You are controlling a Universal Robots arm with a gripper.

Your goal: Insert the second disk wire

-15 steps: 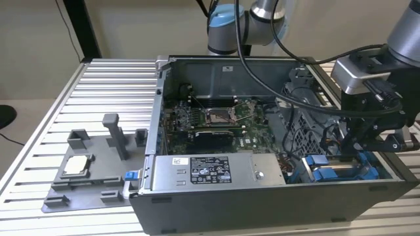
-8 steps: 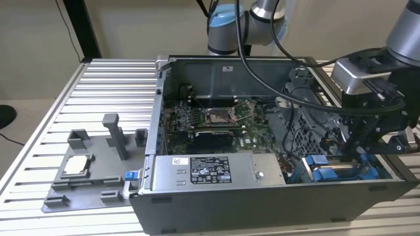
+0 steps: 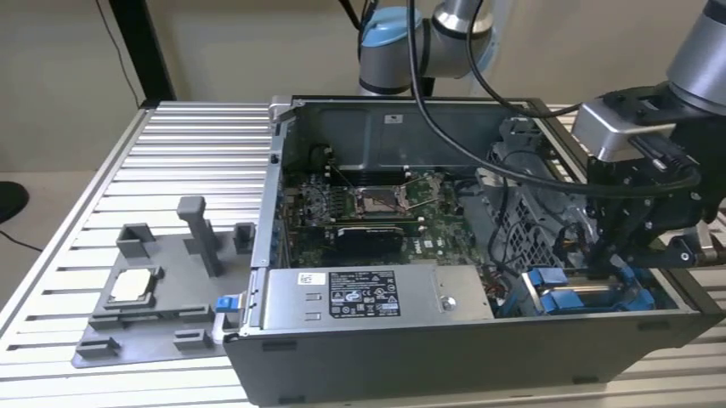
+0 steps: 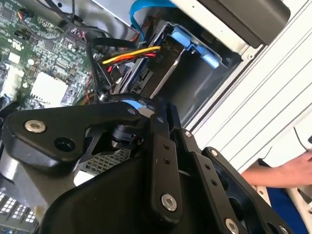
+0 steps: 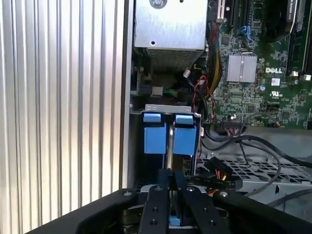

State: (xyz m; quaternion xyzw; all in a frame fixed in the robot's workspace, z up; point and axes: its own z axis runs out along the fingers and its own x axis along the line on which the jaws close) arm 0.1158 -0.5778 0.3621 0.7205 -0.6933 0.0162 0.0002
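The gripper [image 3: 618,268] hangs low over the drive bay at the exterior view's right end of the open computer case [image 3: 454,357], its fingers [image 5: 171,190] pressed together above the blue drive caddies [image 5: 169,135]. The disk wire [image 4: 130,53], yellow, red and black strands, lies just beside them, its dark plug [image 5: 219,179] close to the fingertips; whether they pinch it I cannot tell. Doing this well, I'd judge, means keeping the plug square to its socket and pressing gently

Silver arm [image 3: 706,51] with blue joint caps, black screwed gripper [image 5: 171,187].
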